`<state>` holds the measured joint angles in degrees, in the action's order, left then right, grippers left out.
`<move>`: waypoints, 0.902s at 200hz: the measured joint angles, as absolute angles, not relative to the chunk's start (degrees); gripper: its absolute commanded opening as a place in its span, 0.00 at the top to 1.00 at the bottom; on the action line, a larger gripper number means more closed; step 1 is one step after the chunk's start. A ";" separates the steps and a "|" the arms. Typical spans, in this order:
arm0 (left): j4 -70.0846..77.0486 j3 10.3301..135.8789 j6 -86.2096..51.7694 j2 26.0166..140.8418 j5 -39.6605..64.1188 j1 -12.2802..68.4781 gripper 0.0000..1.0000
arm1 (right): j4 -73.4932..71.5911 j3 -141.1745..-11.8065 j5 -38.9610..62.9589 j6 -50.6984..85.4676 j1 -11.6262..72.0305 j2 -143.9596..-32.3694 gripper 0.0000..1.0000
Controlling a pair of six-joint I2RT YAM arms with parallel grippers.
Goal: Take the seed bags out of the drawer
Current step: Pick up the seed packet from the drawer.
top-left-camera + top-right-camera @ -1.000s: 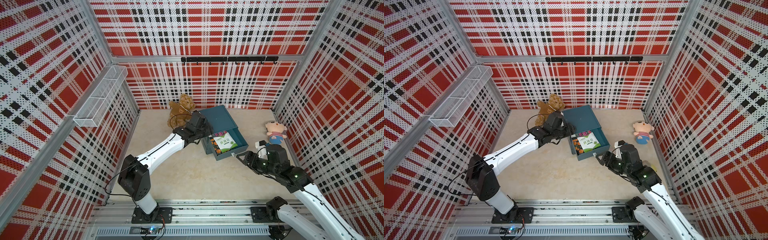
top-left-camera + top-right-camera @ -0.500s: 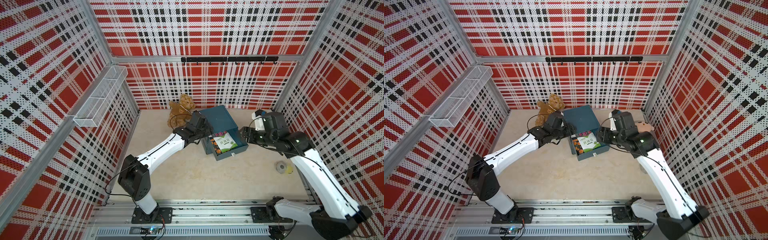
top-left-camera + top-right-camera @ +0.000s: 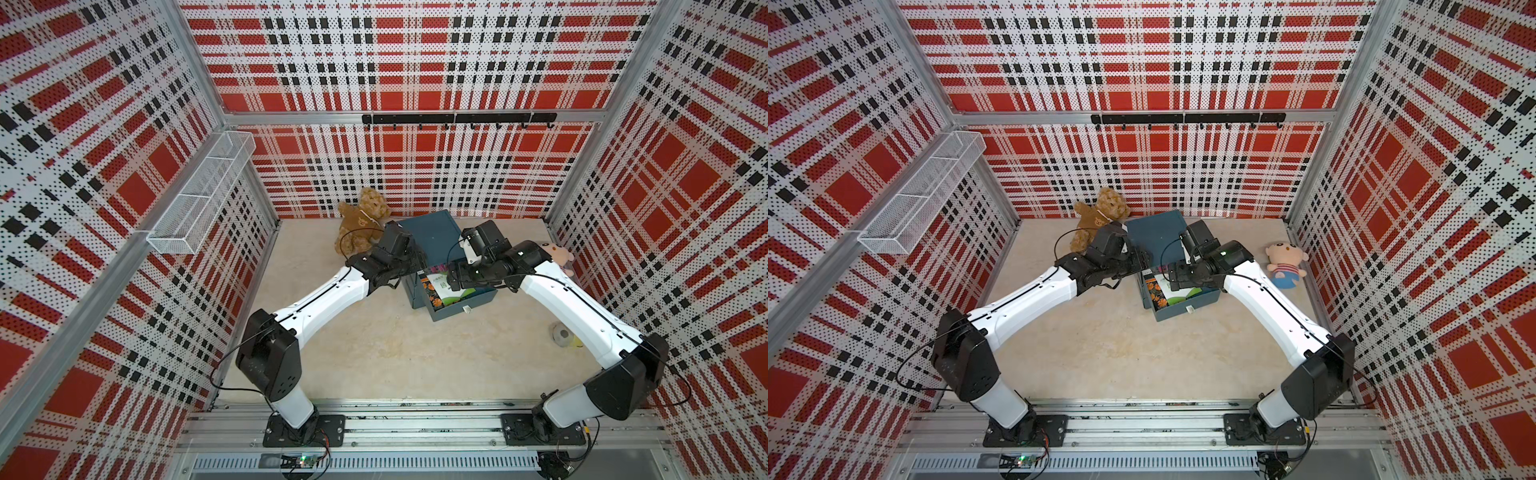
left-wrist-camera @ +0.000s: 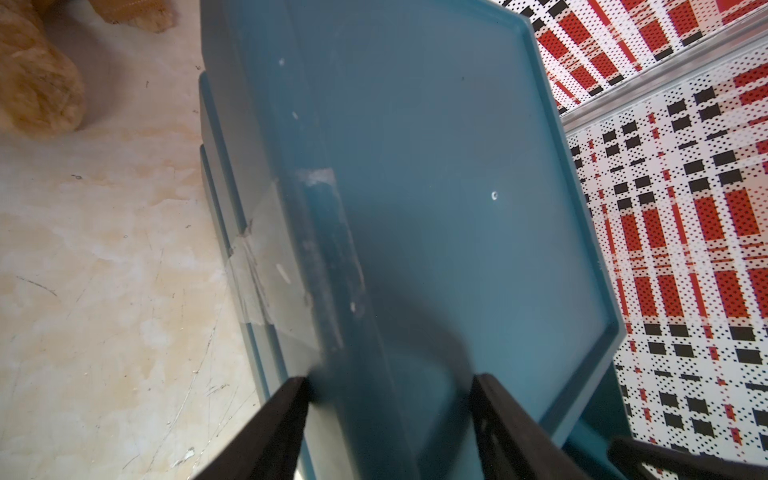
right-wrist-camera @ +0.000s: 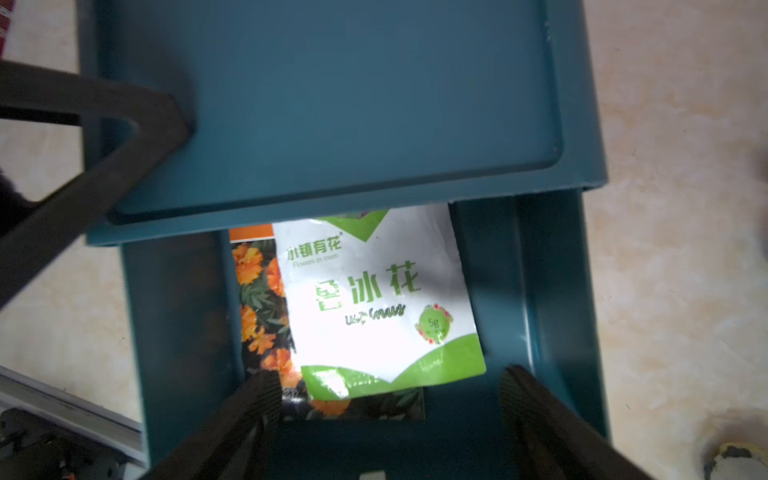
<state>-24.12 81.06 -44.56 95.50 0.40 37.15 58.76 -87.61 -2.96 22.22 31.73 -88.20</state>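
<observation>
A teal cabinet [image 3: 428, 232] stands at the back of the table with its drawer [image 3: 465, 308] pulled out toward the front. In the drawer lie the seed bags: a white and green bag [image 5: 374, 299] on top of an orange-flower bag [image 5: 259, 316]; both top views show them [image 3: 1167, 293]. My right gripper [image 5: 386, 386] hangs open just above the drawer, one finger either side of the bags' near end, touching nothing. My left gripper [image 4: 388, 382] is clamped across the cabinet's left top edge [image 4: 332, 291], also seen in a top view [image 3: 415, 266].
A brown teddy bear [image 3: 361, 222] sits behind the left arm. A pink doll [image 3: 1285, 264] lies by the right wall. A small grey roll [image 3: 563, 334] lies at the right, near my right arm. On the left wall hangs a wire basket [image 3: 199, 199], on the back wall a hook rail [image 3: 457, 119].
My right arm swung from the front right of the table up and over the drawer, uncovering the grey roll, and its jaws spread wider. The left arm stayed on the cabinet.
</observation>
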 measured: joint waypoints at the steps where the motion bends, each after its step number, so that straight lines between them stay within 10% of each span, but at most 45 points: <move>1: -24.12 81.06 -44.56 95.50 0.45 37.15 0.33 | 58.72 -87.61 -2.98 22.15 31.73 -88.29 0.09; 180: -22.15 79.96 -44.53 95.50 3.27 35.88 0.33 | 53.67 -87.66 -4.12 20.56 34.06 -95.70 0.08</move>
